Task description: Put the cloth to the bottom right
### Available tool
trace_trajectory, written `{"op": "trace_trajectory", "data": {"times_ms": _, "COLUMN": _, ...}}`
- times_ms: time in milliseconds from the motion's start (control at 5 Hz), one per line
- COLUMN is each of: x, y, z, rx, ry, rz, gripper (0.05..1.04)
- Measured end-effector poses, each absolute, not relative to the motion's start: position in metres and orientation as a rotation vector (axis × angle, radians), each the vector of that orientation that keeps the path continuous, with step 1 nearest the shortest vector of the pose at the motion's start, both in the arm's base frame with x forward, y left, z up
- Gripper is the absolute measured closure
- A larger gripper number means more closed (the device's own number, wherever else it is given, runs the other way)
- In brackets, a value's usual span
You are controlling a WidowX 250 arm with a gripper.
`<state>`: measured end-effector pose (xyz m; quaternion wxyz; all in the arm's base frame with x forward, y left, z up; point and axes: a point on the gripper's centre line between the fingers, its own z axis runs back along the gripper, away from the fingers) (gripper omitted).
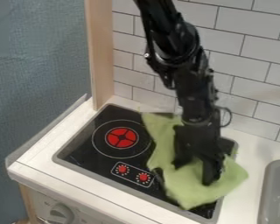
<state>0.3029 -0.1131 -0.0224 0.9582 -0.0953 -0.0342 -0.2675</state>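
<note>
Sprawling across the stovetop (84, 154), a rumpled, pale-green cloth (186, 186).

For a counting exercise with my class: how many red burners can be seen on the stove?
1. The red burner is on the left part of the black stove. The green cloth and the arm cover much of the right part, so another may be hidden.

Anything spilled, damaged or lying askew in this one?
Only the green cloth looks untidy: it lies rumpled and askew over the right part of the toy stove, with one corner past the stove's rim over the white counter. I see no spill or damage.
</note>
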Motion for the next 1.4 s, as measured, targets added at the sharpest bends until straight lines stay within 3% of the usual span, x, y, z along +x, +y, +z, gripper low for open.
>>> {"op": "trace_trajectory", "data": {"times_ms": 400, "x": 0.274, "y": -0.103, "z": -0.023, "rx": -0.182, "ry": -0.033, "rz": -0.523, "gripper": 0.084}}
{"op": "trace_trajectory", "data": {"times_ms": 800, "x": 0.277, "y": -0.105, "z": -0.008, "rx": -0.187, "ry": -0.070, "rz": -0.527, "gripper": 0.084}}
{"op": "trace_trajectory", "data": {"times_ms": 1400, "x": 0.302, "y": -0.106, "z": 0.059, "rx": -0.154, "ry": -0.299, "rz": -0.579, "gripper": 0.084}}
